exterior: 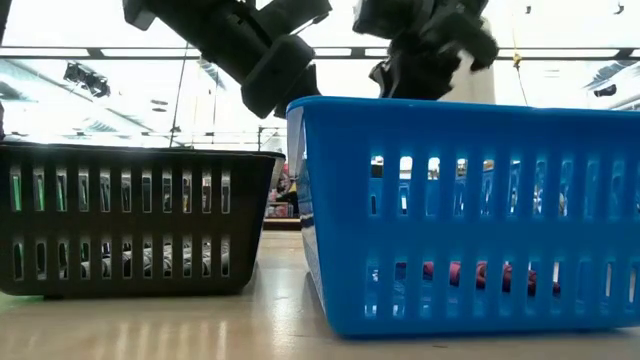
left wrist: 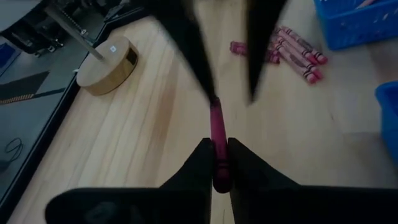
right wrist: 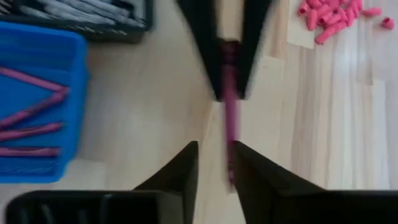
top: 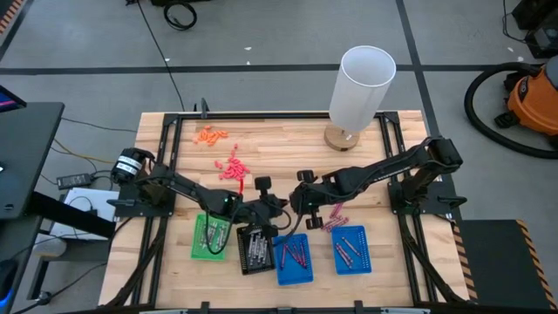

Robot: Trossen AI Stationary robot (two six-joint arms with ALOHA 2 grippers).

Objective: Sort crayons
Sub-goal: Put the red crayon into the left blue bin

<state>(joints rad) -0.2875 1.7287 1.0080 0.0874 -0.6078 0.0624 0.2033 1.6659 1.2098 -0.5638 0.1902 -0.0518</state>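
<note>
While one maroon crayon (left wrist: 219, 152) spans the gap between the two grippers above the bare wood, we see the left gripper (left wrist: 217, 163) pinched tight on one end of it. The right gripper (right wrist: 214, 158) faces it tip to tip, fingers a little parted around the other end; we cannot tell if they touch it. In the high view both grippers meet over the table (top: 279, 144) just behind the black tray (top: 255, 251) and the nearer blue tray (top: 294, 259). More maroon crayons (top: 295, 254) lie in that blue tray, more in the second blue tray (top: 352, 249), and a loose bunch (left wrist: 297, 51) lies on the wood nearby. Grey crayons (right wrist: 81, 9) fill the black tray. A green tray (top: 209, 237) sits left of the black one. Farther back lie pink bits (top: 233, 169), orange bits (top: 211, 134) and a white cylinder (top: 359, 87) on a round wooden base (left wrist: 106, 64).
</note>
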